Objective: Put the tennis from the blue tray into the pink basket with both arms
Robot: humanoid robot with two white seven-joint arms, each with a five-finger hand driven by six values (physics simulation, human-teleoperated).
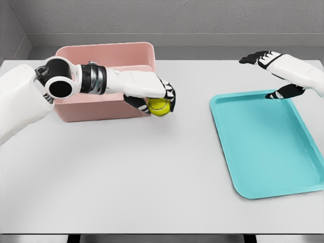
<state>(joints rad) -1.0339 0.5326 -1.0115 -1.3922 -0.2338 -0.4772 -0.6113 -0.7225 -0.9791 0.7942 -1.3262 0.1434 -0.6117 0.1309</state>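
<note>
A yellow-green tennis ball (159, 106) is held in my left hand (161, 101), whose fingers curl around it just off the front right corner of the pink basket (104, 53). The left forearm stretches across the basket's front wall. The blue tray (268, 147) lies on the right of the table with nothing on it. My right hand (268, 71) hovers over the tray's far edge, fingers spread and holding nothing.
The grey table (142, 172) spreads between basket and tray. Its front edge runs along the bottom of the picture. A grey wall stands behind the basket.
</note>
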